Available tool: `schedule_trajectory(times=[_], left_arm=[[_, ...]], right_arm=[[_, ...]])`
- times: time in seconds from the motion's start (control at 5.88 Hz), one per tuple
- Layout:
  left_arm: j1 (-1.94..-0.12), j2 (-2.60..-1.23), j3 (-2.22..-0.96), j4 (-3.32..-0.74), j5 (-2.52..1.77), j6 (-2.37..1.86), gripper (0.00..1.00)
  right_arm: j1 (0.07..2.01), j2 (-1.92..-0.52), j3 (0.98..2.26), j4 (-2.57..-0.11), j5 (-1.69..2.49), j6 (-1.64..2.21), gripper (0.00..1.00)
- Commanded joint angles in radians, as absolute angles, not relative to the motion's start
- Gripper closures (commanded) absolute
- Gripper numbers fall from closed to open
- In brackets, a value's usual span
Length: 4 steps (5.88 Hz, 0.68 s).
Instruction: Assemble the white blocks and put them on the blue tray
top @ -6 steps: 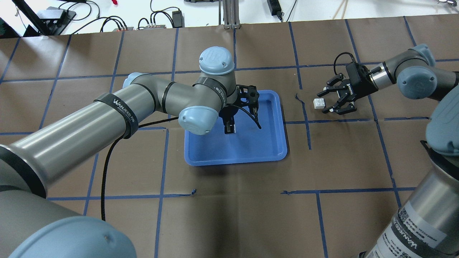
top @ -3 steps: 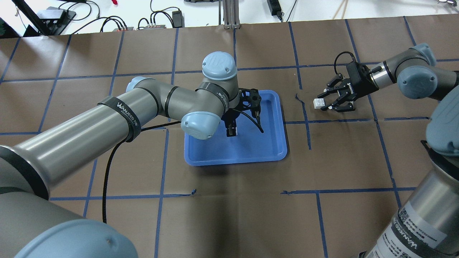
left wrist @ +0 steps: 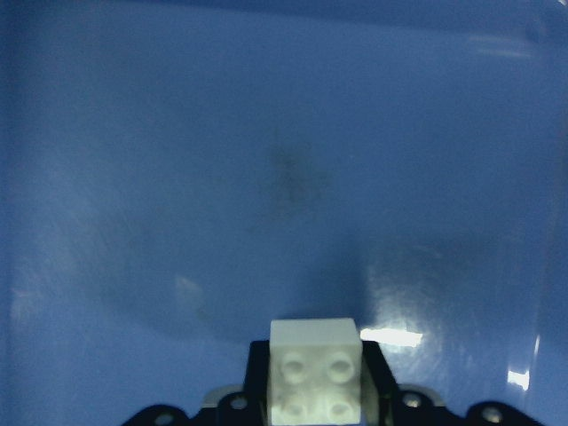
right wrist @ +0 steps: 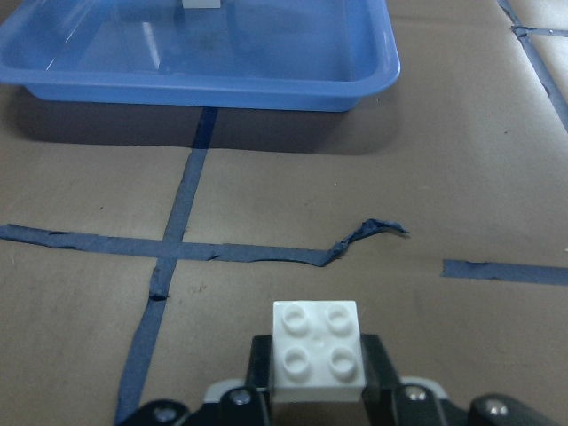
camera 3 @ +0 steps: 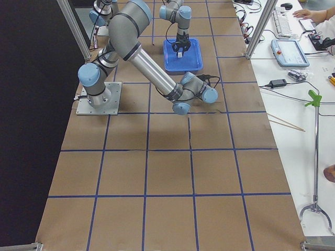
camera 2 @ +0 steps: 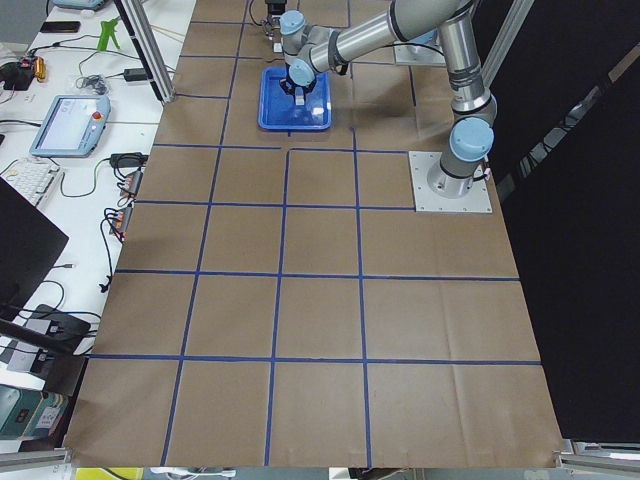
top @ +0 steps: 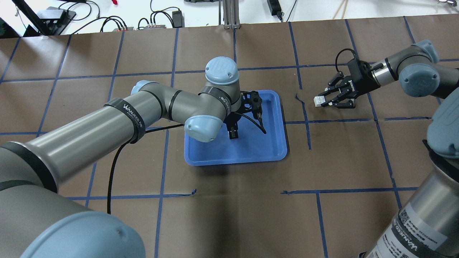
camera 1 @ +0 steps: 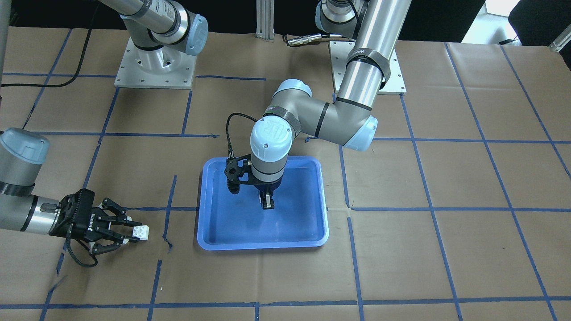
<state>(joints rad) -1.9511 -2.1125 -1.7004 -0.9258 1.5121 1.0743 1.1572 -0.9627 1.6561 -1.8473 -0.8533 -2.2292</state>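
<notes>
Blue glossy plastic fills the left wrist view. That's the shallow rectangular blue plastic tray [top: 276,145] with rounded corners and a raised rim, sitting on matte brown kraft paper [top: 229,222] that's gridded with blue tape lines [top: 163,172]. The left gripper [top: 233,133] hangs over the tray's floor, pointing down. Its fingers are pinched narrow on a small white square plastic brick with four round studs [left wrist: 315,373], and the studs face the wrist camera. It's hard to say if that brick touches the floor or not. Well off to the tray's side, out on the paper, the right gripper [top: 323,101] lies low and tilted halfway down. Its black linked fingers are clamped on the other white four-stud brick [right wrist: 318,351], studs up, right at the fingertips, near a torn curl of tape [right wrist: 368,232].
</notes>
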Motion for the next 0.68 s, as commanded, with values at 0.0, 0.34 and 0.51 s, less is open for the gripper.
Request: schedule_trajectory(times=[0.0, 0.34, 0.51], left_arm=[[-1.951, -2.061, -1.692, -0.939, 1.511, 1.066, 0.0], [-1.942, -1.868, -1.629, -1.238, 1.511, 1.063, 0.0], [-1.91, -1.774, -1.614, -1.346, 1.517, 0.978, 0.0]], right_arm=[[1.164, -1.065, 1.664, -1.83, -0.867, -2.166, 0.67], [1.192, -1.113, 1.725, -1.828, -0.855, -2.14, 0.66], [1.225, -1.162, 1.786, -1.844, -0.848, -2.085, 0.66]])
